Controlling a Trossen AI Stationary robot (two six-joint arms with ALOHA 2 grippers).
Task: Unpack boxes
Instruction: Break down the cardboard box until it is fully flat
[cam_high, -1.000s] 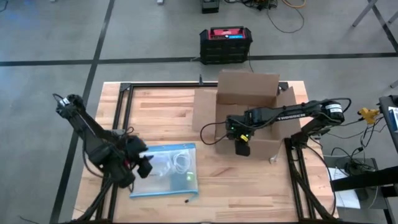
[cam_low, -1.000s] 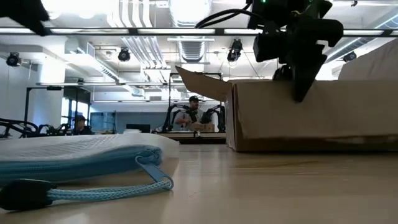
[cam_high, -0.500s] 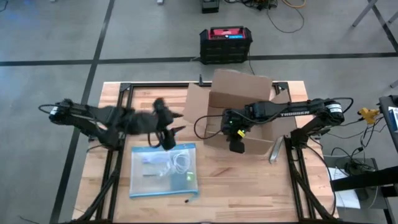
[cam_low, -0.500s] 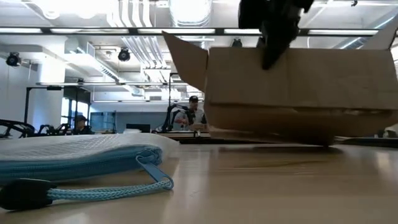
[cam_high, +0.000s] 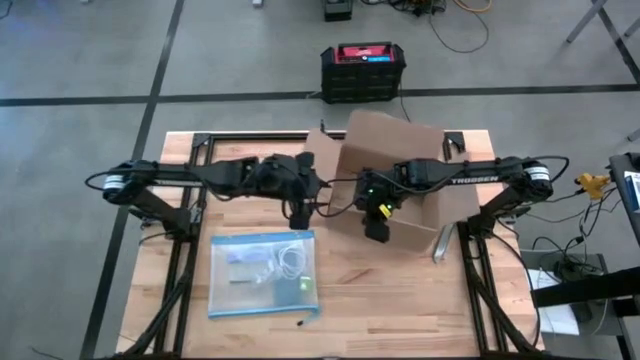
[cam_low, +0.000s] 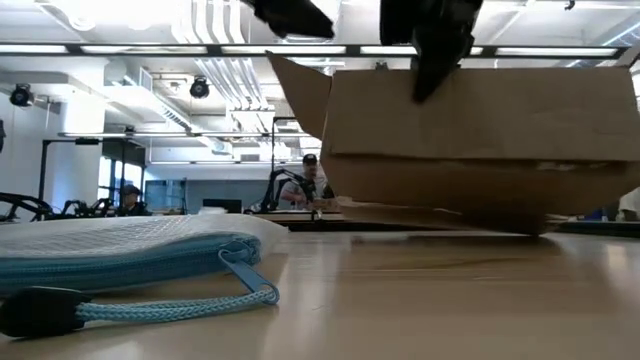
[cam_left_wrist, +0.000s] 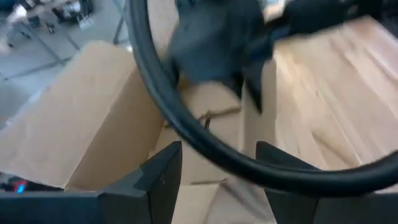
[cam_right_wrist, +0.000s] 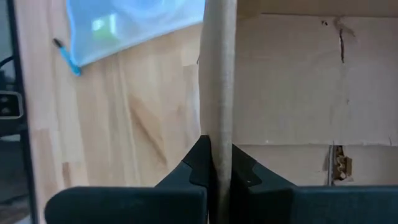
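High view: both arms meet at the cardboard box on the worktop.
Right tool is clamped on the box's front wall; left tool, fingers spread, apparently hovers beside its side flap.

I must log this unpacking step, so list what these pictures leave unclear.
- What the cardboard box holds: in the high view the right arm covers part of its opening; the low view shows only its side wall.
- Left hand: its wrist view is blurred and crossed by a black cable.
- The plastic bag: its contents are too small in the high view.
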